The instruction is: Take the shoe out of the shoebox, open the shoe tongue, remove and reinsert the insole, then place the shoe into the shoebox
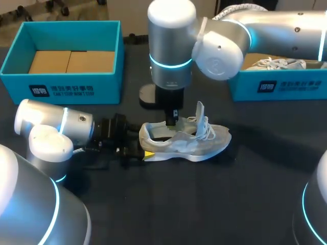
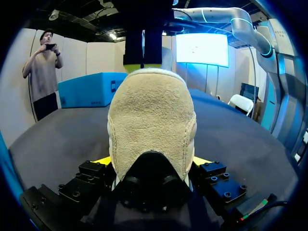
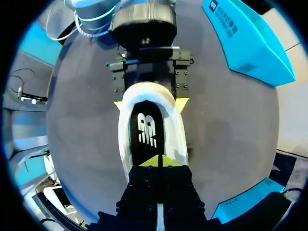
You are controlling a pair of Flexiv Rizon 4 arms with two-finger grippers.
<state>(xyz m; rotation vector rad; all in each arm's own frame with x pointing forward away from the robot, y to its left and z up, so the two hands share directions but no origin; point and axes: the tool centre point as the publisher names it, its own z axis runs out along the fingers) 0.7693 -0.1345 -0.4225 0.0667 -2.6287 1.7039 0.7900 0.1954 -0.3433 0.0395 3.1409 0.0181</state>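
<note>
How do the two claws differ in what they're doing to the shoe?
The left claw lies low along the table, fingers apart, clamping the shoe at its heel from both sides. The right claw points straight down from above, tips pressed together inside the shoe's opening. Both have yellow tips.

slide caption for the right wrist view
Left end effector holds the shoe by its heel; right end effector poised over the insole.

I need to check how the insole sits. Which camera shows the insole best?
The right wrist view: it looks straight down into the shoe, so the dark insole lies open ahead of the right pincer. The head view shows only a dark sliver of it. The left wrist view shows only the shoe's heel.
</note>
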